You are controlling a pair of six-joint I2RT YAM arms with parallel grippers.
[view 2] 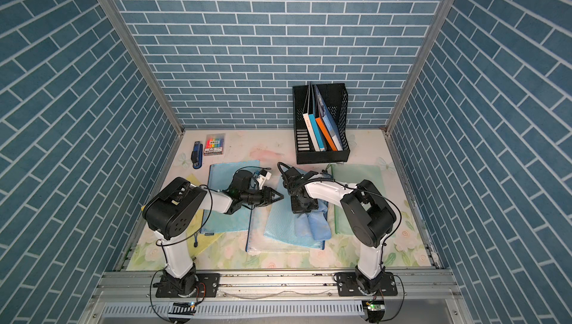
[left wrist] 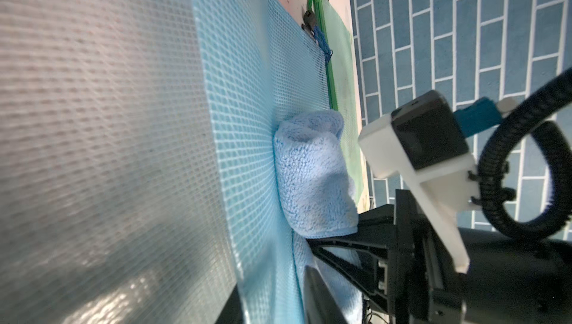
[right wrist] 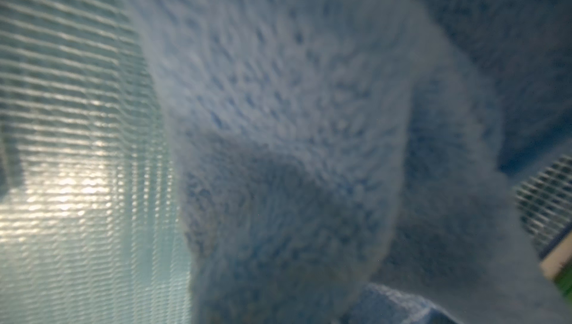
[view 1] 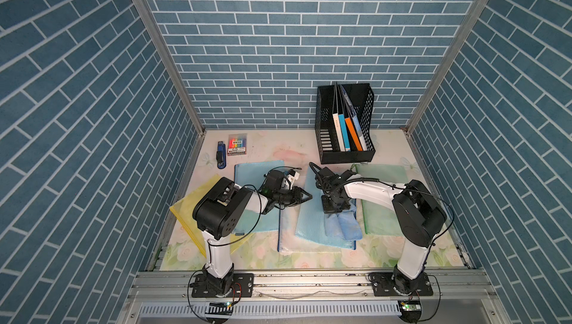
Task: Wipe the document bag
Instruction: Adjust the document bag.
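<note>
- At the middle of the table, the blue mesh document bag lies flat and slightly askew. In both top views its long sides run roughly from 12 to 6 o'clock.
- Under it lies a clear mesh bag with a blue zip edge, showing past it at 6 and 9 o'clock.
- A light blue cloth sits bunched on the document bag's 3 o'clock side, spilling toward 5 o'clock.
- The right gripper points straight down onto the cloth's 12 o'clock end, clenched on it. Blurred cloth pile fills the right wrist view.
- The left gripper reaches in from 9 o'clock, its fingertips still apart but closing at the document bag's 9 o'clock edge. In the left wrist view the blue mesh runs between the fingers, but it has not clamped that edge yet.
- A green bag lies just beside the document bag at 3 o'clock, partly under the right arm.
- At 9 o'clock a teal bag overlaps a yellow bag at 8 o'clock, both partly under the left arm.
- A black file rack stands at 1 o'clock by the back wall, holding folders.
- A stapler and a pack of highlighters lie side by side at 10 to 11 o'clock.
</note>
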